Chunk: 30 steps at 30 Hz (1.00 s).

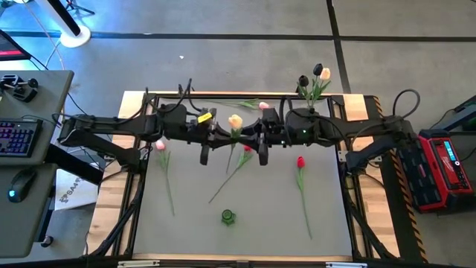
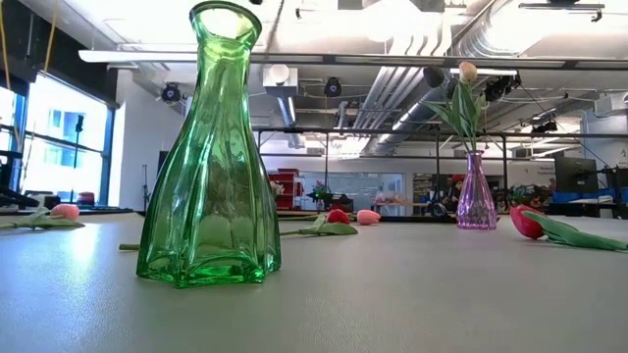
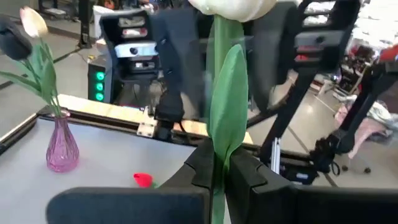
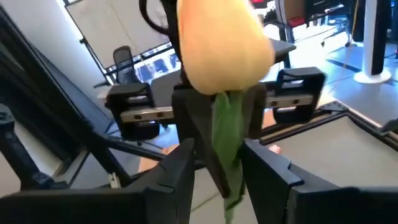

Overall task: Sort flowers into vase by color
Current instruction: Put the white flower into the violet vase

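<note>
Cream tulip (image 1: 235, 121) stands upright above the surface (image 1: 186, 216), stem clamped in left tool (image 3: 217, 171); right tool (image 4: 217, 155) fingers apart around it.

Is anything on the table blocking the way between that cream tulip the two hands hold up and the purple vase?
Nothing visible does. The cream tulip hangs above the table, pinched by the left hand, while the purple vase stands at the far corner with bare table between.
</note>
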Available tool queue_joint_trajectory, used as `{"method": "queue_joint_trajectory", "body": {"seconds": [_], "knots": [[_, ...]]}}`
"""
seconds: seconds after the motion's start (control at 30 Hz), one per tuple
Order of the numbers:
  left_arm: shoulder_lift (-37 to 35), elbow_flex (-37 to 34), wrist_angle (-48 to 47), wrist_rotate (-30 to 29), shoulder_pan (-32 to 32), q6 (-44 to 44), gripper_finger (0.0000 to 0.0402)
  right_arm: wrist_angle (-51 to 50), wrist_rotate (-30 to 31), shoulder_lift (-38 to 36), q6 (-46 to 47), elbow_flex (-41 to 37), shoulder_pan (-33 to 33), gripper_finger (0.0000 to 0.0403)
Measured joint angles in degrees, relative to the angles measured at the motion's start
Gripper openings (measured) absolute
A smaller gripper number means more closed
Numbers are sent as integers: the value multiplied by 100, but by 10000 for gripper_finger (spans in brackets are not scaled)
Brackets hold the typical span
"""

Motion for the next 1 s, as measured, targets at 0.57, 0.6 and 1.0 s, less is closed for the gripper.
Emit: {"method": "queue_joint_trajectory", "body": {"seconds": [0.57, 0.6, 1.0], "knots": [[22, 30, 21, -43, -7, 39, 21, -65, -133, 18, -124, 0, -29, 18], [22, 30, 21, -73, -7, 37, 27, -65, -132, 18, -128, 0, -30, 16], [-204, 30, -221, -248, -2, 3, 145, -474, 394, 16, -150, 0, -28, 1]]}}
